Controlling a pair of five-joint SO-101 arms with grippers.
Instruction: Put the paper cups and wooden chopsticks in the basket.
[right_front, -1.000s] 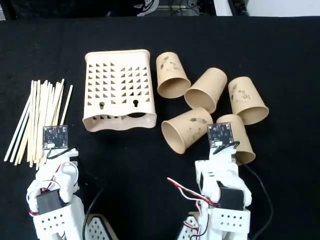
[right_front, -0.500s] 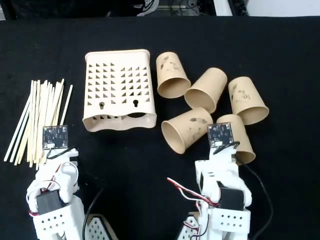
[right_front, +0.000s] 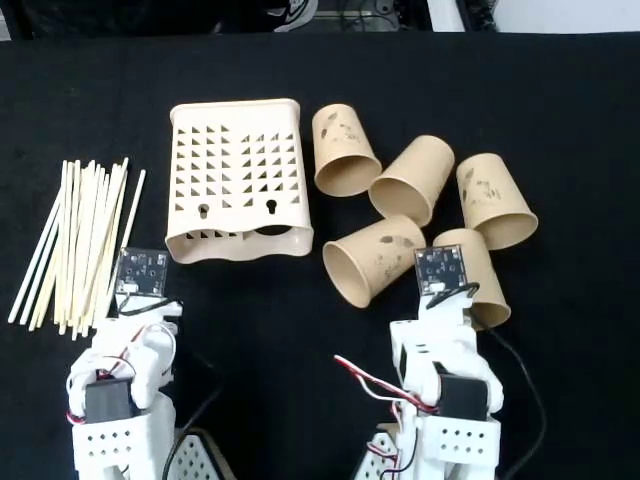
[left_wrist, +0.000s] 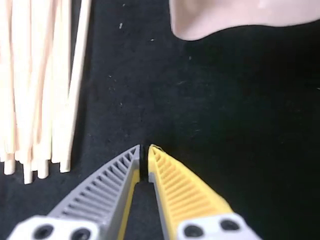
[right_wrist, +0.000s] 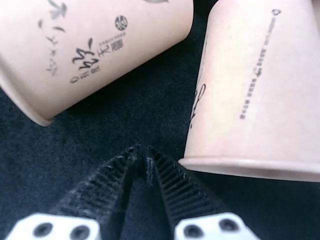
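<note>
Basket (right_front: 237, 180) = biggest item: pale plastic w/ cut-out holes, lying flat w/ a holed face up. It sits ahead of the left gripper (left_wrist: 145, 148) & off to its right, well beyond the tips. Probably stiff & light, so it may skid on the black table (right_front: 560, 100) if bumped. Can't tell which way its opening faces.

Cups (right_front: 415, 180): 5 paper ones, all on their sides, bunched ahead of the right gripper (right_wrist: 141, 150). The 2 nearest flank the tips, mouths toward the jaws, w/ the tips aimed at the bare gap btwn them & touching neither. Likely v. light, thin-walled, easy to crush & prone to rolling. Best hold is prob. the rim, 1 finger inside the mouth, w/ a gentle squeeze.

Chopsticks (right_front: 75, 240): loose fan of thin wooden sticks just beside the left jaws, on their left, running roughly parallel to them. Near ends are about level w/ the tips. Probably stiff, light & slippery, lying flat so hard to get under. Pinch across a few at mid-length so they don't tip out.

Both sets of jaws are closed tip to tip, nothing held.
</note>
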